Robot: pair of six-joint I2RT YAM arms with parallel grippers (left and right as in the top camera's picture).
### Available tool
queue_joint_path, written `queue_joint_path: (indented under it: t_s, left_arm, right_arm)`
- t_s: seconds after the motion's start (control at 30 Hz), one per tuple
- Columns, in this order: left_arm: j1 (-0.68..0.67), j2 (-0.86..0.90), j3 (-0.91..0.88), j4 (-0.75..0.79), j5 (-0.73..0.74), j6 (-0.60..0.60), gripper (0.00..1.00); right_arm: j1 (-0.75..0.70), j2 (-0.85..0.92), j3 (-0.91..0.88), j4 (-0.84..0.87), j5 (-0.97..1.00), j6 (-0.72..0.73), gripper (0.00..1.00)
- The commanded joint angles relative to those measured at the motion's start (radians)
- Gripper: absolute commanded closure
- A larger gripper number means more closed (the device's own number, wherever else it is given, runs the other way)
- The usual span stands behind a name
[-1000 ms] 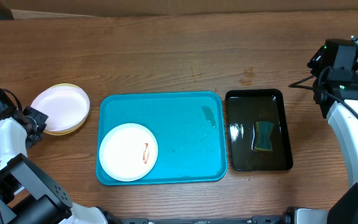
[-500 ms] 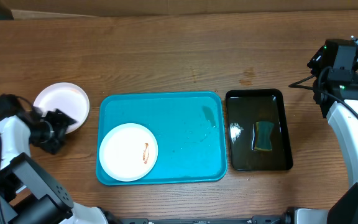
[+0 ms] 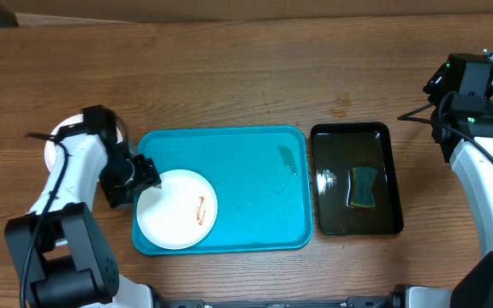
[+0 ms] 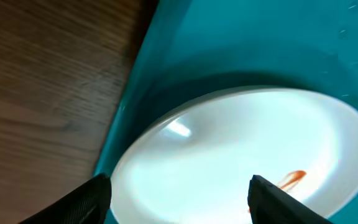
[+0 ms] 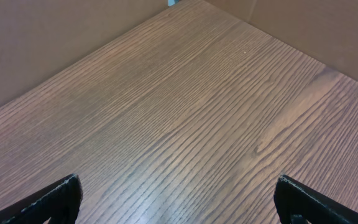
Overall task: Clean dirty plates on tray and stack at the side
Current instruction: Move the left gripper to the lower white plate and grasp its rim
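Note:
A white plate point(image 3: 176, 208) with a reddish-brown smear point(image 3: 201, 210) lies at the front left of the turquoise tray point(image 3: 255, 171). My left gripper point(image 3: 144, 178) hovers at the tray's left edge, over that plate's rim. In the left wrist view the gripper point(image 4: 180, 185) is open, with the plate point(image 4: 229, 143) below its fingers and nothing between them. The other plates point(image 3: 50, 151) sit on the wood left of the tray, mostly hidden under my left arm. My right gripper point(image 5: 178, 186) is open above bare wood at the far right.
A glossy black tray point(image 3: 349, 128) holding a green-and-yellow sponge point(image 3: 364, 187) stands right of the turquoise tray. My right arm point(image 3: 478, 162) runs along the table's right edge. Brown cardboard lines the back edge.
My left gripper has swung right, from beside the stacked plates to the tray's left edge over the white plate. The right arm has not moved.

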Motion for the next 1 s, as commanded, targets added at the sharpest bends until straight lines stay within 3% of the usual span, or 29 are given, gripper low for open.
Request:
queue_joint_path:
  t_s: [0.0, 0.13, 0.43, 0.7, 0.97]
  left_arm:
    - [-0.019, -0.028, -0.005, -0.009, -0.114, -0.039, 0.29]
    - [-0.019, -0.028, -0.021, -0.016, -0.110, -0.040, 0.31]
    - [-0.030, -0.028, -0.134, 0.093, -0.023, -0.004, 0.48]
    - [-0.043, -0.028, -0.142, 0.138, 0.215, 0.060, 0.49]
    - [-0.151, -0.028, -0.257, 0.373, 0.387, 0.031, 0.48]
  right_arm:
    - [0.002, 0.000, 0.015, 0.006, 0.016, -0.003, 0.00]
    - [0.002, 0.000, 0.015, 0.006, 0.017, -0.003, 0.00]
    - [0.002, 0.000, 0.015, 0.006, 0.016, -0.003, 0.00]
    - [0.002, 0.000, 0.015, 0.006, 0.017, -0.003, 0.00]
    - [0.002, 0.000, 0.015, 0.006, 0.016, -0.003, 0.00]
